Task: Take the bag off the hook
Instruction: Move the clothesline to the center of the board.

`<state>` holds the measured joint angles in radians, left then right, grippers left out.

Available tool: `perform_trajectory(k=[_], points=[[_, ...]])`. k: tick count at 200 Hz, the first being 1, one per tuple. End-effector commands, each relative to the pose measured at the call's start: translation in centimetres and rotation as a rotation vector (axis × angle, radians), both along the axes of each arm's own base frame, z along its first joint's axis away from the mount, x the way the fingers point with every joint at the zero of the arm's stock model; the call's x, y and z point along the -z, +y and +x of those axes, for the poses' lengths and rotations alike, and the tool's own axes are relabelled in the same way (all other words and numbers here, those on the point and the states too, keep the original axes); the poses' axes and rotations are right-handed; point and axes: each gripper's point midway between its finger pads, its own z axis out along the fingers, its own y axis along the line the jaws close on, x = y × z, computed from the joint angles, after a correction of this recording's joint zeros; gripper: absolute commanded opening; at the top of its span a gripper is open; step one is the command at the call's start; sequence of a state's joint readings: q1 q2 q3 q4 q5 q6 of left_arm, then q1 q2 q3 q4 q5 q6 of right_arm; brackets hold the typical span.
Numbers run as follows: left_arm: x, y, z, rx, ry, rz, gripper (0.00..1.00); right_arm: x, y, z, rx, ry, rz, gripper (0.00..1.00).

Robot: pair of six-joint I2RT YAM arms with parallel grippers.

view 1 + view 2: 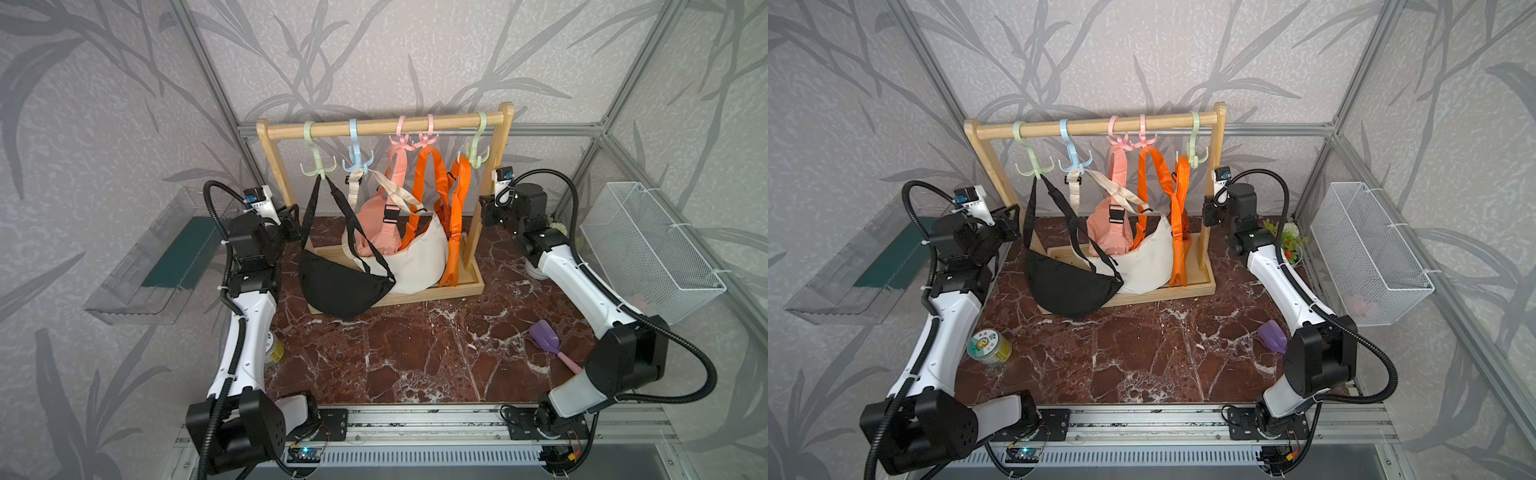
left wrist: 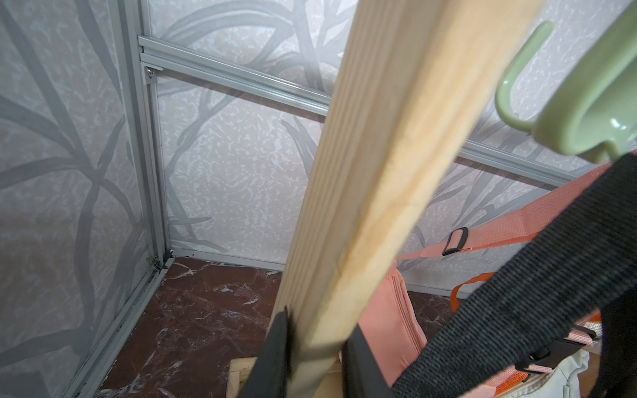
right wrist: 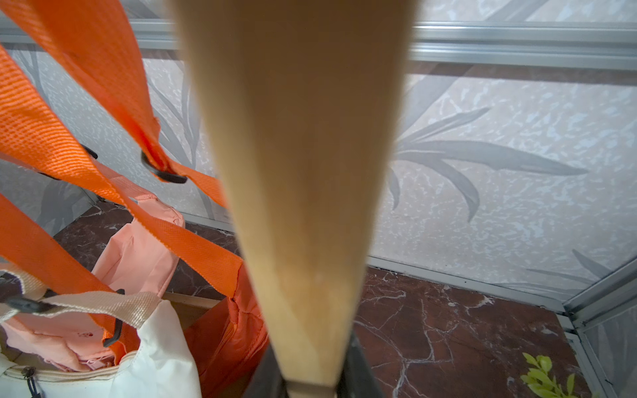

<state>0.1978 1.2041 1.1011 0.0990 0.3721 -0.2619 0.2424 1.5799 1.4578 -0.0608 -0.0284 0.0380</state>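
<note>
Rack [image 1: 374, 126], wooden, at the back of the marble table [image 1: 415, 357], with five plastic hooks on its top bar.

Black bag [image 1: 340, 286]: strap over the green hook [image 1: 318, 166] near the left end. Its body sags over the front edge of the rack's base onto the table.

Cream bag [image 1: 411, 262]: strap over the blue hook [image 1: 356, 160]. Its body rests in the base, touching the black bag.

Pink bag [image 1: 376, 235]: strap on a pink hook [image 1: 401, 139], body tucked behind the cream bag.

Orange bag [image 1: 454, 249]: straps run up to the second pink hook [image 1: 428, 139], body at the right end of the base.

Left gripper [image 2: 317, 337]: clenched on the left post [image 2: 379, 172], one finger on each side.

Right gripper [image 3: 312, 361]: clenched on the right post [image 3: 296, 172] in the same way.

Sundries: purple scoop [image 1: 544, 336] and tin [image 1: 988, 347] on the table, well apart from the rack; wire basket [image 1: 648, 249] on the right wall.
</note>
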Motion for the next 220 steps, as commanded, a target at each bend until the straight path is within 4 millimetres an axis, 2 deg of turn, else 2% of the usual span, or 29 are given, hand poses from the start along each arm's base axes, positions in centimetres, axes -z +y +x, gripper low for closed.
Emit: perform_trajectory(k=[1, 90, 117, 154, 198, 210, 220], points=[[1.9, -6.8, -1.3, 0.270, 0.088, -0.145, 0.14, -2.9, -2.9, -0.9, 0.061, -0.047, 0.041, 0.19], [2.3, -11.8, 0.1, 0.391, 0.082, -0.220, 0.14, -2.9, -8.2, -0.1, 0.170, -0.041, -0.009, 0.20], [2.7, -13.6, 0.5, 0.426, 0.084, -0.222, 0.14, -2.3, -9.1, 0.7, 0.186, -0.026, -0.015, 0.21], [3.3, -15.1, 1.7, 0.446, 0.087, -0.256, 0.14, -1.4, -9.4, 1.7, 0.184, -0.005, -0.053, 0.22], [3.2, -16.8, 2.8, 0.477, 0.084, -0.258, 0.12, -1.5, -10.7, 1.7, 0.209, 0.003, -0.059, 0.22], [3.4, -16.9, 3.1, 0.477, 0.090, -0.260, 0.12, -1.6, -10.8, 1.5, 0.215, 0.011, -0.055, 0.24], [3.6, -16.7, 3.4, 0.457, 0.098, -0.261, 0.12, -1.7, -10.8, 1.3, 0.213, 0.019, -0.047, 0.30]])
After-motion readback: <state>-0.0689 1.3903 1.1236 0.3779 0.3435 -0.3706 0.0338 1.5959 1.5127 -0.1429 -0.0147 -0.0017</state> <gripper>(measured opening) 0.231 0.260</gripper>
